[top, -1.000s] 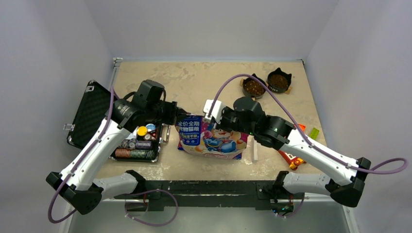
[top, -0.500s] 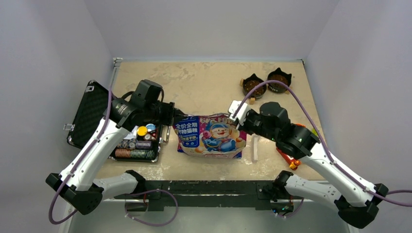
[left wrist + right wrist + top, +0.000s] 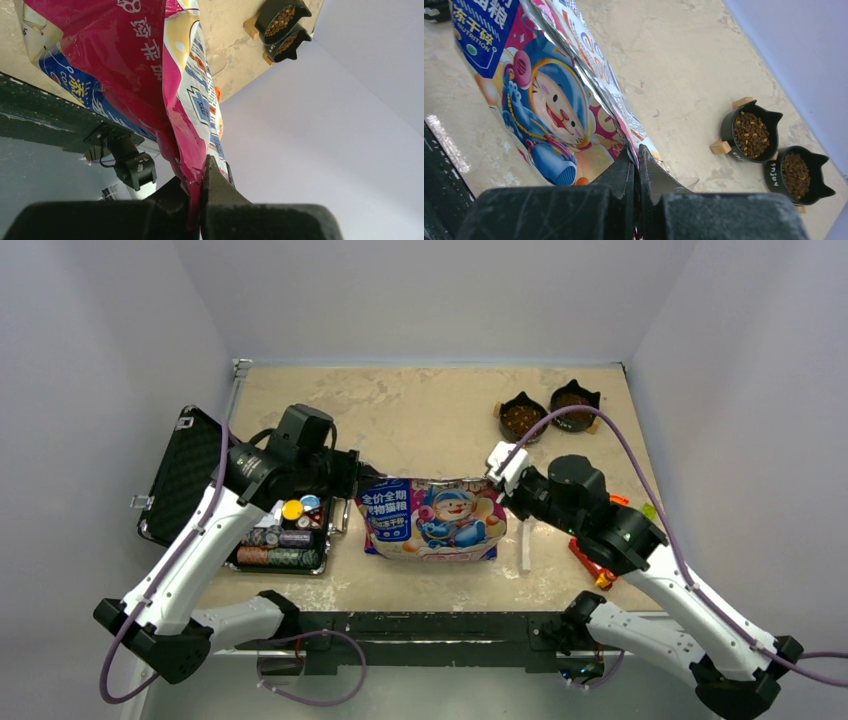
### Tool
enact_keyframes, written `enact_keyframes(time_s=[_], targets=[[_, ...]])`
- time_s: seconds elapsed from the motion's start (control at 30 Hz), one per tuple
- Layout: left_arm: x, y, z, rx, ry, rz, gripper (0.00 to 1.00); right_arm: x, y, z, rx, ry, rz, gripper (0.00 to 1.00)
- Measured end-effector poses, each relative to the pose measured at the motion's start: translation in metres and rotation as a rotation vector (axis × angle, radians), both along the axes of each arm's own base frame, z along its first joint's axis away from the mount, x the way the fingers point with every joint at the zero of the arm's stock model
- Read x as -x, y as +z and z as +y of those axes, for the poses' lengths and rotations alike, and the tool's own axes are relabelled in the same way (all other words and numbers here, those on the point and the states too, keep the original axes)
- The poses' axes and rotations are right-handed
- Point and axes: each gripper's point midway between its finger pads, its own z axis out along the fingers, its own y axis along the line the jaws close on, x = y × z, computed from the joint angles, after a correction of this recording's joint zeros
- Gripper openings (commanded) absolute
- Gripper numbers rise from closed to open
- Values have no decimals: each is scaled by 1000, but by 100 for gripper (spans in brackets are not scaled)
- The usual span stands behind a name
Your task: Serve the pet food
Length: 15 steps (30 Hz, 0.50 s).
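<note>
The bag [image 3: 432,518] is held by both arms at once, so the step in hand looks like pinching its mouth shut along the top edge after pouring. Doing that well means holding the corner still with the left gripper while the right works along the top edge. If they pull against each other the foil is strained at the pinched edges, and if one dips the mouth tips and kibble can spill. The top edge should stay uppermost and the bag's base should bear on the table [image 3: 400,410] before either arm lets go (the wrist views suggest the lower edge is already on the table, though it is not certain).

The left gripper [image 3: 200,175] is at the bag's upper left corner, its fingers pressed together on a fold of pink foil. The right gripper [image 3: 636,160] is at the bag's upper right corner, also clamped tight on the foil edge with no gap showing.

The pet food [image 3: 751,134] shows as brown kibble filling two black cat-eared bowls [image 3: 522,418], which sit beyond the bag's right corner, well apart from it. Whatever kibble is inside the bag is hidden. A case of poker chips [image 3: 280,530] lies just beside the bag's left edge.
</note>
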Motion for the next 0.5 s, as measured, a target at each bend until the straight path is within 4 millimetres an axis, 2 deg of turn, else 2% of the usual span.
enact_keyframes(time_s=[0.23,0.3,0.37,0.43,0.5], targets=[[6,1,-3,20,-37,15,1,19,0,-5,-104,36,-7,0],[7,1,-3,22,-46,20,19,22,1,-5,-113,52,-6,0],[8,0,-2,17,-51,19,31,23,0,-7,-106,55,-7,0],[1,-1,19,-29,18,-7,39,22,-1,-15,-93,36,-8,0],[-1,1,41,-71,91,-38,41,22,-1,-21,-79,24,-16,0]])
